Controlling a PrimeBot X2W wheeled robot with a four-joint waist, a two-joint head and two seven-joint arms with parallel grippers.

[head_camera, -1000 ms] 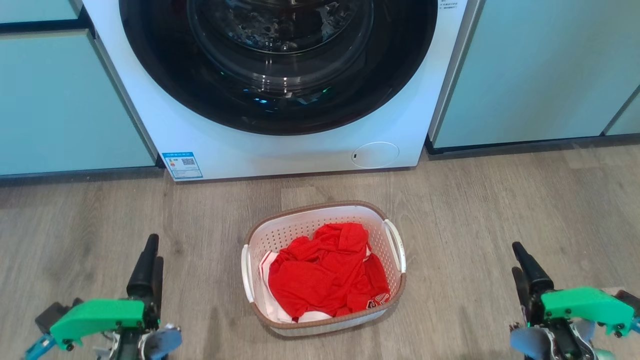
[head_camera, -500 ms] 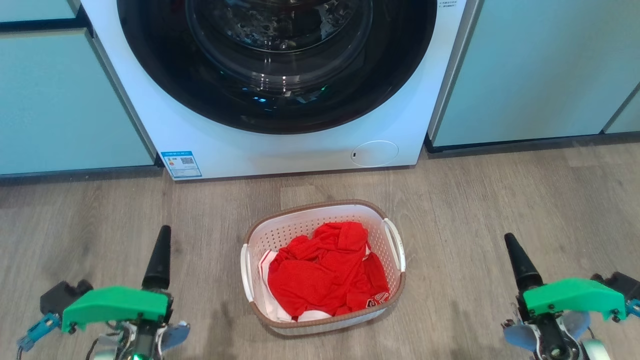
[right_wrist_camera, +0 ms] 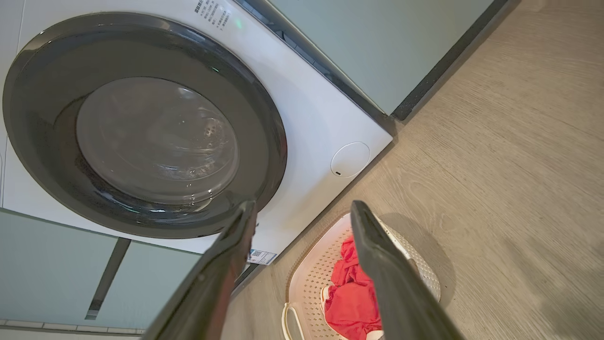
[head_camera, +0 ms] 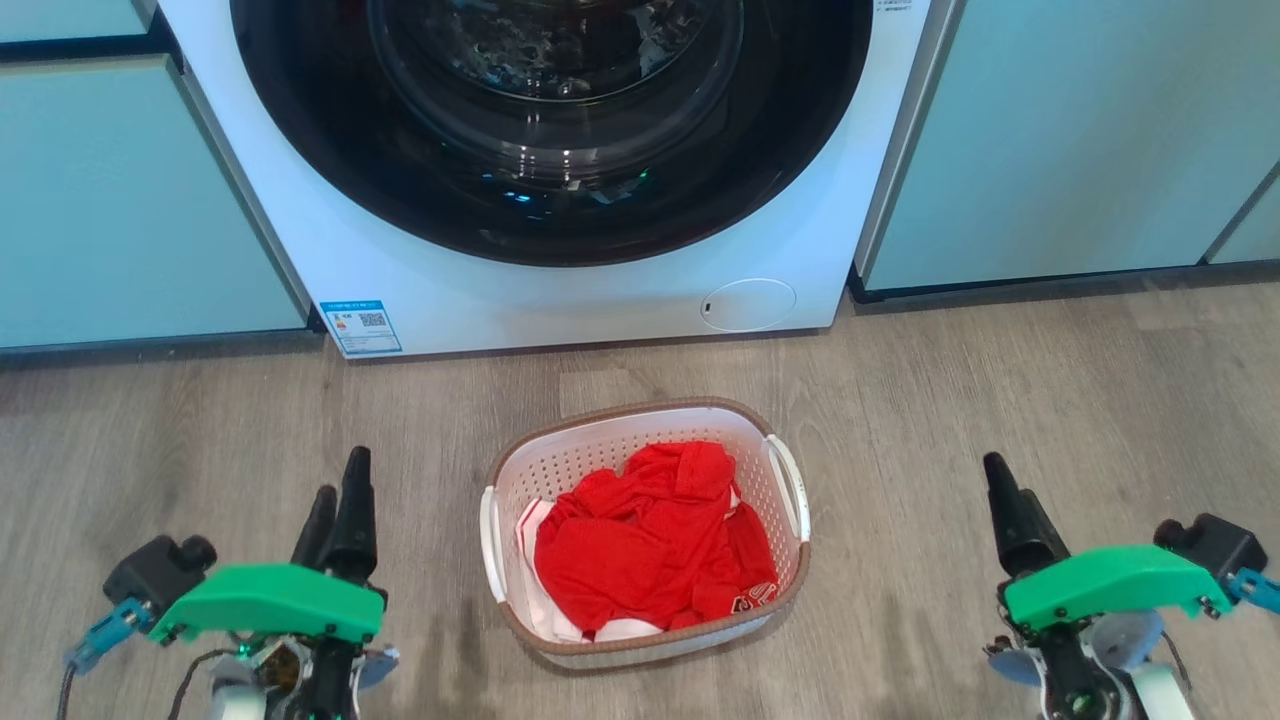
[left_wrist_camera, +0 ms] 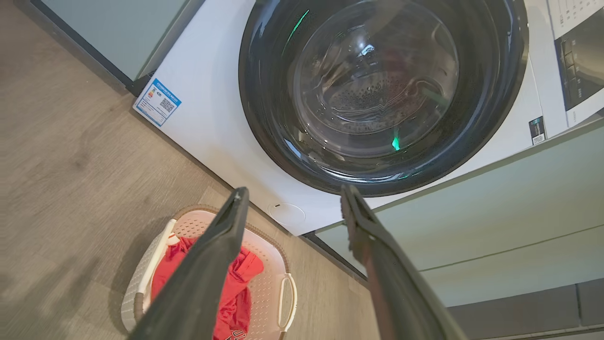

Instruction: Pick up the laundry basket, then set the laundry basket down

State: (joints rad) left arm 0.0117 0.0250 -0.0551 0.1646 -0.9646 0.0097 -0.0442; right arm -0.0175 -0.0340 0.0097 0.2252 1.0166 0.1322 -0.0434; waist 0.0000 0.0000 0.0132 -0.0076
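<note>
We see the laundry basket (head_camera: 575, 465) upright on the wood floor (head_camera: 950, 400) dead centre in front of us, near the washer (head_camera: 600, 300) w/ a strip of bare floor btwn them. It has a brown rim, perforated white walls and a white handle on each side. Neither of our hands touches it. Inside is a bunched red garment (head_camera: 650, 545), w/ a bit of white cloth showing under it at the near-left. Our left hand (head_camera: 340, 480) hovers at lower left of the head view, well apart from the basket's left handle, pointing fwd toward the washer. In the left wrist view its two dark fingers (left_wrist_camera: 207, 269) are spread w/ a clear gap and nothing btwn them, and the basket lies partly behind one of them. Our right hand (head_camera: 1005, 480) hovers at lower right, well apart from the basket's other side. In the right wrist view its fingers are parted the same way and hold nothing. The washer has a big round dark door (head_camera: 555, 100), a blue label (head_camera: 360, 327) at its bottom-left corner and a round flap (head_camera: 748, 305) at bottom right. Pale green cabinets (head_camera: 1050, 140) stand on both sides of it.
</note>
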